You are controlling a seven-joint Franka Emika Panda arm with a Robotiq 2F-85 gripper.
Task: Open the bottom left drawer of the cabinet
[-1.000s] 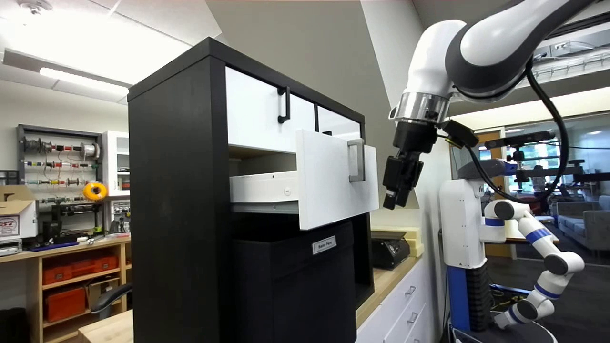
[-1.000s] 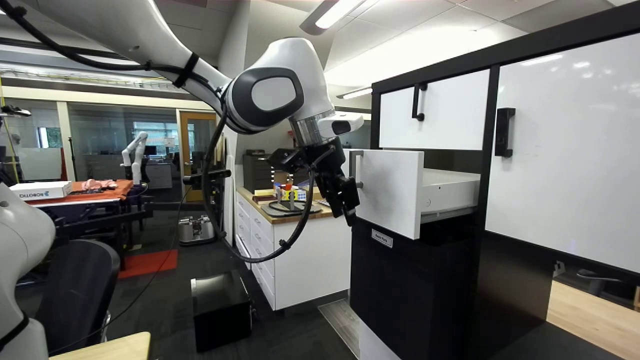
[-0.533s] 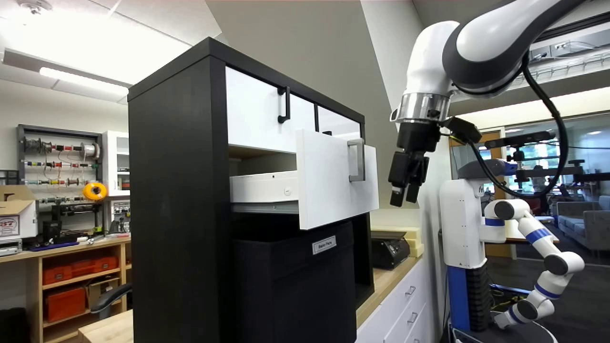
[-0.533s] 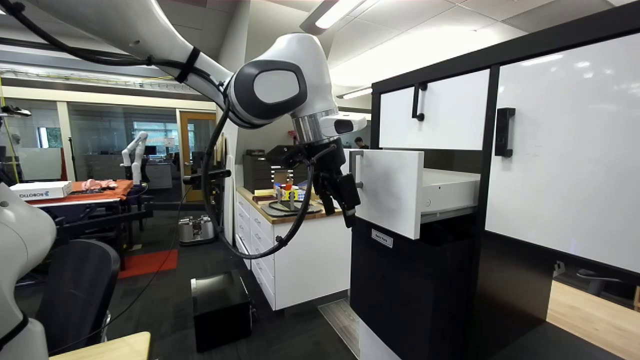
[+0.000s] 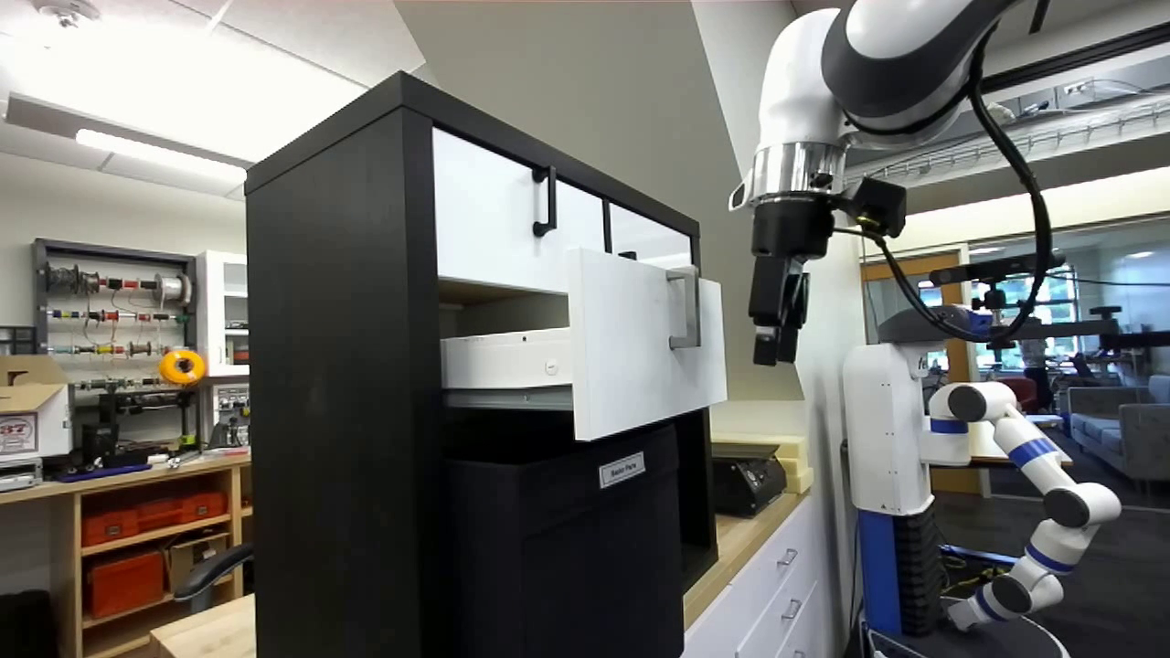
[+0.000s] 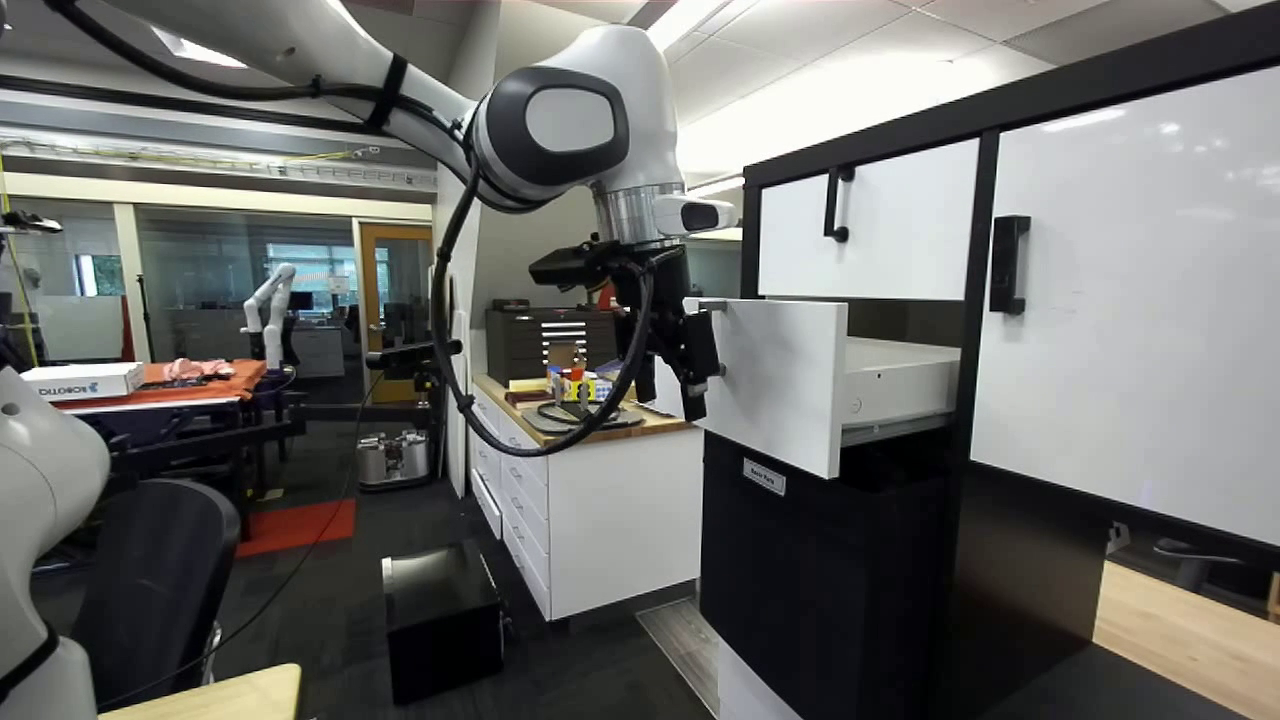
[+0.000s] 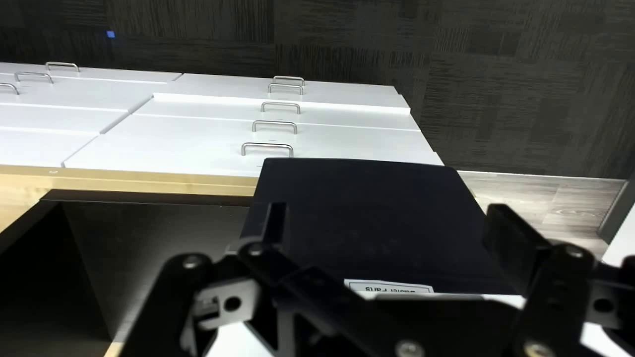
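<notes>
The white drawer (image 5: pixel 631 366) stands pulled out of the black cabinet (image 5: pixel 329 366), below a shorter white front (image 5: pixel 489 210) and above a dark labelled storage bin (image 5: pixel 594 548). In front of the drawer's gray handle (image 5: pixel 692 311) and apart from it, the gripper (image 5: pixel 775 352) points downward; the wrist view shows its two fingers (image 7: pixel 516 243) spread wide.
</notes>
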